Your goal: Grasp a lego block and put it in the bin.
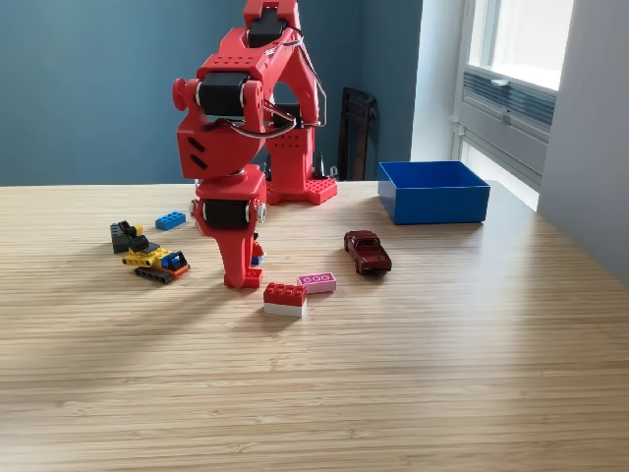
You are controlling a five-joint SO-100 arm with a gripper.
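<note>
The red printed arm's tool (243,278) is down on the pale wooden tabletop (413,374), apparently closing on a small, mostly hidden lego piece (257,248); whether it grips, I cannot tell. Next comes a lift and carry toward the exterior view's right, to the low bright blue plastic bin (433,192), well apart.

A low, square, open-topped bright blue plastic bin (433,201) sits upright on the wooden table at the exterior view's right. Small lego blocks lie well apart from it: a red-and-white block (284,298), a pink one (317,282) and a blue one (170,220).
</note>
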